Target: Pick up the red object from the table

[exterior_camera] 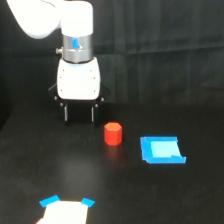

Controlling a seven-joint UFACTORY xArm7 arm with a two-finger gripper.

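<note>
No readable text, label, brand, number or sign shows anywhere; every surface is plain or too blurred to read.

table (30, 165): matte black | red object (113, 134) upright | blue square piece (162, 150) flat

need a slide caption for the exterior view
Open gripper hovers above the black table, left of the red object; a blue square piece lies right.

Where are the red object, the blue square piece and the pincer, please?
red object (113, 134): exterior view, front face.
blue square piece (162, 149): exterior view, pale centre.
pincer (79, 113): exterior view, midway between fingertips.
</note>
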